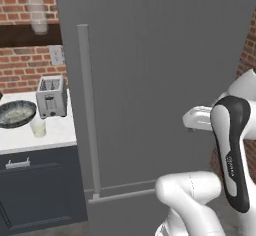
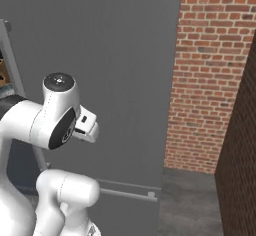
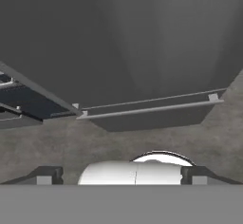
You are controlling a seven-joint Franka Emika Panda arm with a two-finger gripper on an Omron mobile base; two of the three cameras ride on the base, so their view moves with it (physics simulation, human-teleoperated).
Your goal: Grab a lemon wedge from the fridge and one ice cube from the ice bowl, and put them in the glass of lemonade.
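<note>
1. The fridge is shut; its long vertical handle runs along the door's left edge, so the lemon wedge is presumably inside, hidden.
2. The gripper points down at the door's bottom edge and the floor; the fingertips stand wide apart with nothing between them, likely ready for the handle.
3. The ice bowl sits on the white counter left of the fridge, with the glass of lemonade touching or just beside its right rim.
4. The toaster is behind the glass.
5. Judged stage: start, door not yet opened.
</note>
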